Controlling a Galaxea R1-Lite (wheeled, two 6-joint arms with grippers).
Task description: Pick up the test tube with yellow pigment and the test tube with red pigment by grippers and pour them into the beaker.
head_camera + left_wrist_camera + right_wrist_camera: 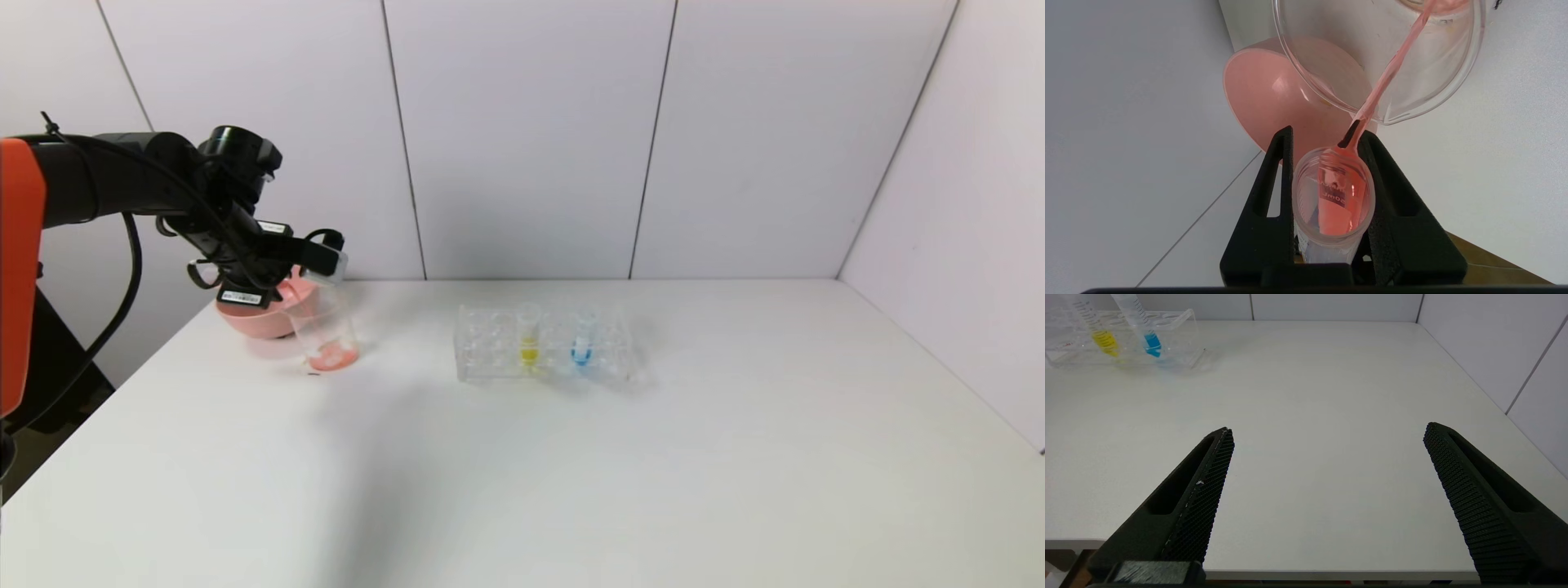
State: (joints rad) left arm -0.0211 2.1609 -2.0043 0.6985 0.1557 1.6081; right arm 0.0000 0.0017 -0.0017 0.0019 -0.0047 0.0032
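My left gripper (pixel 314 257) (pixel 1327 139) is shut on the test tube with red pigment (pixel 1333 200), tipped over the clear beaker (pixel 326 331) (pixel 1449 73) at the table's far left. A thin red stream runs from the tube's mouth into the beaker, which holds some red liquid at its bottom. The test tube with yellow pigment (pixel 529 335) (pixel 1102 335) stands upright in the clear tube rack (pixel 490 347) (pixel 1180 339) at mid-table. My right gripper (pixel 1327 435) is open and empty above the table's near edge, out of the head view.
A pink bowl (pixel 253 318) (pixel 1265 94) sits just behind the beaker. A blue-liquid tube (pixel 581 339) (pixel 1149 335) stands in the rack to the right of the yellow one. White walls close the table at the back and right.
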